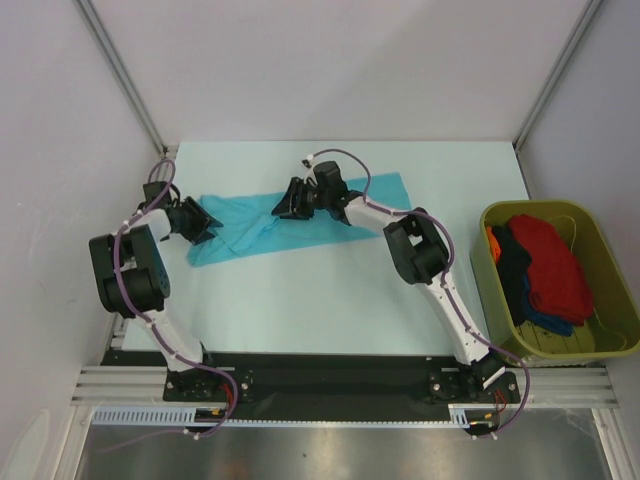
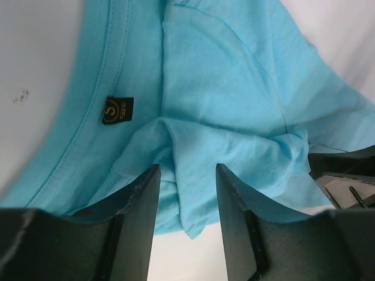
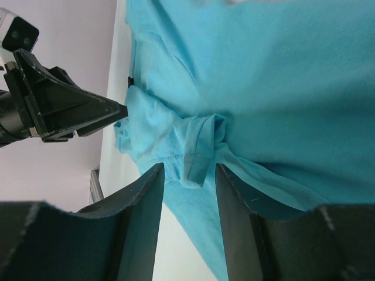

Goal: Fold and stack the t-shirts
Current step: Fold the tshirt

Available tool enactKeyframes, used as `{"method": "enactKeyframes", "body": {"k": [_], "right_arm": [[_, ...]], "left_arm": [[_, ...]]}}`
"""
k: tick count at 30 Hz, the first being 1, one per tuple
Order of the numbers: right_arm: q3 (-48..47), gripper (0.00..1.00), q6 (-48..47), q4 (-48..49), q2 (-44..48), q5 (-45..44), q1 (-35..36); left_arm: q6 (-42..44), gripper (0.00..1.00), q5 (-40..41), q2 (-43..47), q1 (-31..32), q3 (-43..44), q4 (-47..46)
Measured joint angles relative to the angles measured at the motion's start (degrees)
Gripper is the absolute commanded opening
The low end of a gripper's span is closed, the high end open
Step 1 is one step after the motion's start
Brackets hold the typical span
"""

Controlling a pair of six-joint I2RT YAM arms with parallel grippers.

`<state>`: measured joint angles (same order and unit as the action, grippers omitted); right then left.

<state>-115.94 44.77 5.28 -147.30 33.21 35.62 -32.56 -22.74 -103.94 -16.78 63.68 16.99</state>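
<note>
A turquoise t-shirt (image 1: 260, 235) lies spread across the middle of the table. My left gripper (image 1: 205, 222) is at its left end, near the collar (image 2: 88, 117) and the dark size label (image 2: 118, 109). Its jaws are open around a raised fold (image 2: 187, 167) without pinching it. My right gripper (image 1: 290, 200) is over the shirt's middle, open around a bunched sleeve hem (image 3: 188, 165). The left gripper's fingers (image 3: 76, 111) show in the right wrist view, close to that sleeve. More t-shirts, red (image 1: 550, 265), dark blue (image 1: 515, 265) and orange (image 1: 491, 238), lie piled in the tub.
An olive-green plastic tub (image 1: 605, 245) stands at the table's right edge. White walls close in the table at the back and on both sides. Bare table surface (image 1: 330, 300) lies in front of the shirt, between the two arms.
</note>
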Motion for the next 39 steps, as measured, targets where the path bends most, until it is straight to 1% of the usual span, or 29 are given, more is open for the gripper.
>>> {"method": "enactKeyframes", "body": {"k": [4, 8, 11, 18, 19, 24, 25, 27, 28, 29, 31, 33, 34, 39], "right_arm": [[-0.22, 0.45, 0.66, -0.02, -0.39, 0.00, 0.00], [-0.70, 0.43, 1.11, -0.13, -0.68, 0.02, 0.04], [-0.96, 0.41, 1.31, -0.09, -0.76, 0.02, 0.15], [-1.09, 0.40, 1.77, -0.13, -1.05, 0.02, 0.33], [-1.20, 0.38, 1.79, -0.11, -1.22, 0.00, 0.33], [-1.53, 0.35, 2.14, -0.42, -1.92, 0.00, 0.35], [-1.88, 0.33, 2.14, -0.44, -2.19, -0.02, 0.33], [-2.32, 0.26, 2.14, -0.63, -2.75, -0.11, 0.33], [-2.67, 0.15, 2.19, -0.74, -3.08, -0.15, 0.33], [-2.89, 0.09, 2.16, -0.72, -3.39, -0.22, 0.33], [-3.06, 0.00, 2.03, -0.94, -3.72, -0.22, 0.31], [-3.13, 0.00, 1.95, -1.55, -3.91, -0.28, 0.15], [-3.13, 0.00, 1.86, -1.99, -3.91, -0.37, -0.04], [-2.97, 0.00, 1.49, -2.43, -3.91, -0.39, -0.74]], "left_arm": [[-0.28, 0.47, -0.02, -2.27, -0.04, 1.70, -0.28], [-0.59, 0.43, -0.24, -4.09, -0.04, 2.45, -0.90], [-0.68, 0.38, -0.48, -5.01, -0.04, 2.64, -1.57], [-0.92, 0.32, -1.27, -6.78, -0.11, 3.87, -2.40], [-0.98, 0.31, -1.49, -6.86, -0.15, 3.96, -2.47], [-1.11, 0.26, -1.84, -7.52, -0.26, 4.44, -2.91], [-1.14, 0.23, -1.95, -7.56, -0.33, 4.44, -2.91], [-1.44, 0.19, -2.05, -7.65, -0.44, 4.48, -2.97], [-1.53, 0.17, -2.14, -7.74, -0.52, 4.57, -2.99], [-1.57, 0.15, -2.21, -7.85, -0.61, 4.66, -3.04], [-1.62, 0.09, -2.56, -8.15, -0.83, 4.85, -3.15], [-1.75, 0.02, -2.82, -8.52, -1.09, 5.18, -3.21], [-1.81, 0.00, -2.97, -8.70, -1.29, 5.33, -3.19], [-1.95, 0.00, -3.13, -9.40, -2.45, 6.34, -3.19]]}}
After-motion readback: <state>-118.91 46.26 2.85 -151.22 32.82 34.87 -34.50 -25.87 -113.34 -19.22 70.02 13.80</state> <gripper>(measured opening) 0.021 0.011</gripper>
